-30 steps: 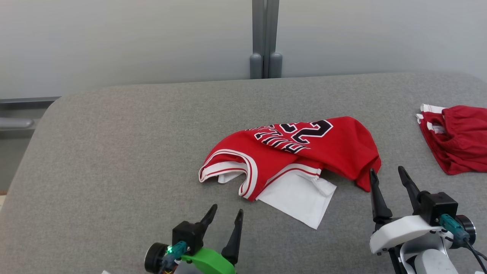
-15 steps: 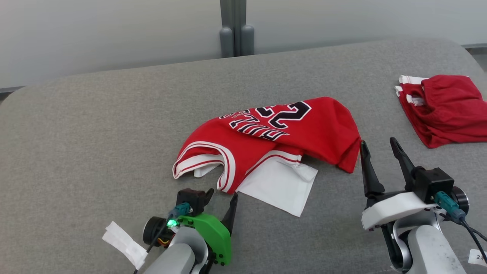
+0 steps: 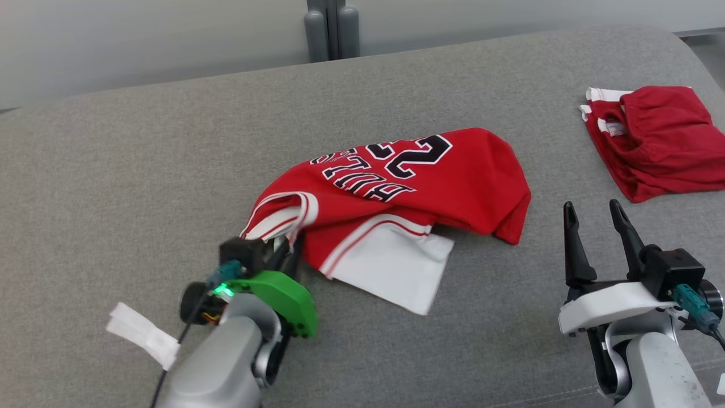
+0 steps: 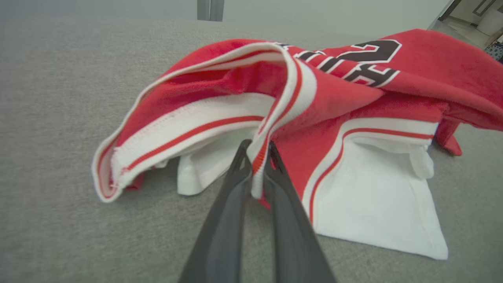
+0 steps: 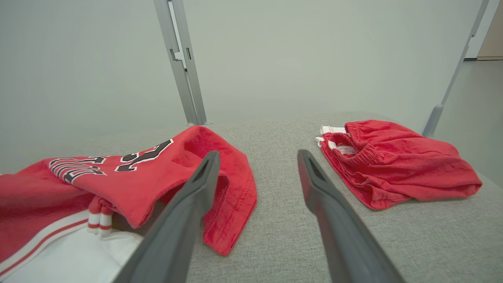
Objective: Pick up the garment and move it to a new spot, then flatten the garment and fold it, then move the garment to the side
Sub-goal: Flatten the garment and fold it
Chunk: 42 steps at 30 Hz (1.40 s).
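Lab test bay: grey padded table [image 3: 141, 158], bare partition panels [image 5: 314, 59].

The jersey [image 3: 470, 187] was red, with black letters and a number [image 3: 391, 170] edged in white. Its trim [image 4: 188, 125] was white with a thin red stripe. The part of the jersey showing underneath was plain white. The shorts [image 3: 662, 141] were red with white bands. The table [image 3: 141, 158] was grey with a fine weave. The left gripper [image 3: 288, 249] had a green shell and the right gripper [image 3: 591, 209] a white one; the fingers [image 5: 184, 220] were dark.

Shirt [image 3: 453, 187] mid table [image 3: 113, 170]. Shorts [image 3: 657, 141] far right, apart. Left gripper [image 4: 257, 149] at shirt's left edge. Right gripper [image 3: 591, 205] right of shirt, before shorts.
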Motion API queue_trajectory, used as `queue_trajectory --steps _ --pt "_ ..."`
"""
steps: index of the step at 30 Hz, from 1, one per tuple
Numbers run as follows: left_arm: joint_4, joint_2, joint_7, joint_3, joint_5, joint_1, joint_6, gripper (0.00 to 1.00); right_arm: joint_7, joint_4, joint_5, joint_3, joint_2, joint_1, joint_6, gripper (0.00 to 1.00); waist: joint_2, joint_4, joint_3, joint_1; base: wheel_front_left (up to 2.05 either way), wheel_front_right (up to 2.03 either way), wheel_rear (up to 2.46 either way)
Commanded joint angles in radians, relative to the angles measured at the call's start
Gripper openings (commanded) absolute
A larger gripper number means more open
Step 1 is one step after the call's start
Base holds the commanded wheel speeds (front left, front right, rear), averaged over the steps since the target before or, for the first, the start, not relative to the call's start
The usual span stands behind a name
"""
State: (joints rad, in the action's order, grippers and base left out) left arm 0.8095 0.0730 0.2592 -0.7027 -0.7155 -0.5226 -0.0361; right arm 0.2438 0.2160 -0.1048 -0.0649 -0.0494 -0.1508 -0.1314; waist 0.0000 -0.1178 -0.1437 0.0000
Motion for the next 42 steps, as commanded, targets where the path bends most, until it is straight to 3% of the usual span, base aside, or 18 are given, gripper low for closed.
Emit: queue_trajectory --steps 1,4,9,14,23,24,25,26,35,42 --pt "-0.030 0.045 0.006 0.042 0.024 -0.029 -0.016 0.00 0.007 -0.001 0.002 -0.010 -0.002 -0.006 0.002 1.00 0.0000 0.009 -0.002 0.0000 0.00 0.00 0.00" --pt "-0.092 0.099 0.006 0.101 0.058 -0.025 -0.028 0.00 0.009 0.001 0.003 -0.018 -0.002 -0.003 0.002 1.00 0.0000 0.013 -0.002 0.0000 0.00 0.00 0.00" --pt "-0.087 0.179 -0.035 0.110 0.075 -0.080 0.011 0.00 0.013 0.008 -0.002 -0.003 -0.002 -0.013 0.002 1.00 0.0000 -0.002 -0.016 0.0000 0.00 0.00 0.00" --pt "-0.008 0.207 -0.102 0.109 0.071 -0.157 0.036 0.00 0.015 0.018 -0.006 0.019 -0.002 -0.030 0.002 1.00 0.0000 -0.035 -0.044 0.0000 0.00 0.00 0.00" --pt "0.132 0.217 -0.090 0.117 0.069 -0.262 0.059 0.00 0.018 0.023 -0.001 0.028 -0.002 -0.054 0.002 1.00 0.0000 -0.080 -0.085 0.0000 0.00 0.00 0.00" --pt "0.147 0.214 -0.085 0.117 0.069 -0.269 0.060 0.20 0.019 0.026 0.001 0.027 -0.002 -0.056 0.002 1.00 0.0000 -0.081 -0.086 0.0000 0.00 0.00 0.00" --pt "0.159 0.211 -0.077 0.119 0.067 -0.273 0.061 0.47 0.020 0.028 0.002 0.026 -0.002 -0.057 0.002 1.00 0.0000 -0.081 -0.084 0.0000 0.00 0.00 0.00" --pt "0.170 0.205 -0.064 0.123 0.061 -0.274 0.063 1.00 0.020 0.029 0.003 0.024 -0.002 -0.056 0.002 1.00 0.0000 -0.078 -0.080 0.0000 0.00 0.00 0.00" --pt "0.144 0.154 0.006 0.169 0.048 -0.185 0.072 1.00 0.020 0.039 0.012 0.005 -0.002 -0.015 0.002 1.00 0.0000 0.000 0.014 0.0000 0.00 0.00 0.00" --pt "-0.085 0.140 0.006 0.271 0.110 -0.005 0.017 1.00 0.018 0.052 0.021 -0.010 -0.003 0.025 0.002 1.00 0.0000 0.066 0.103 0.0000 0.00 0.00 0.00"
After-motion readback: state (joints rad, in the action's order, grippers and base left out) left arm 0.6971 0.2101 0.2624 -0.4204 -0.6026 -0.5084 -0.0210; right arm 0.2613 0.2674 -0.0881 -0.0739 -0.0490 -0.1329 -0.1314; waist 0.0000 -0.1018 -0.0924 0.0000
